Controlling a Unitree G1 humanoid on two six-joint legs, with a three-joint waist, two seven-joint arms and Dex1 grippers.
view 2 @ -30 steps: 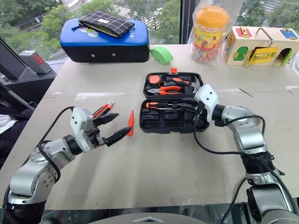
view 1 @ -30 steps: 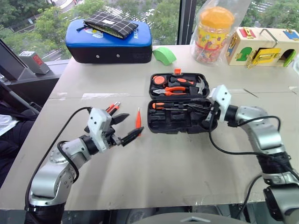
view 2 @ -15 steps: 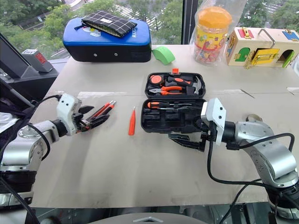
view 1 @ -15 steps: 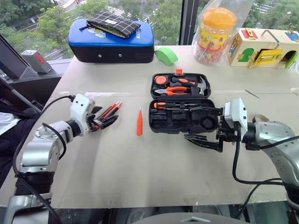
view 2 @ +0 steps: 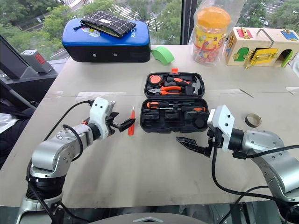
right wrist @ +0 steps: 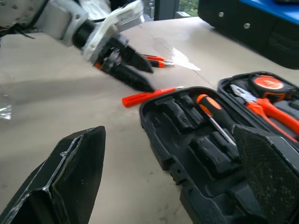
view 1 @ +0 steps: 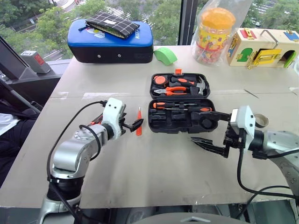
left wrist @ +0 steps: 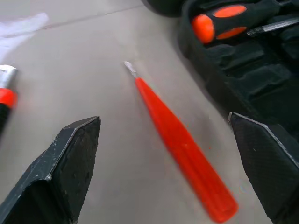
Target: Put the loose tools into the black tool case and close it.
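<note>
left pincer [view 1: 132, 124]: spread wide, empty, just beside small all-orange screwdriver [view 1: 138, 122] on counter [view 1: 154, 172] | right pincer [view 2: 194, 138]: spread wide, empty, near black tool case [view 1: 180, 106]; case lies open, mid-counter

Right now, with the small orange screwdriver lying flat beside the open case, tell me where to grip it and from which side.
Grip the small orange screwdriver across its thicker handle end, not the thin metal tip. Come down from above with the open left hand, one finger each side. It lies flat on the table, with little room toward the black case, so a low sideways approach would probably push it.
</note>
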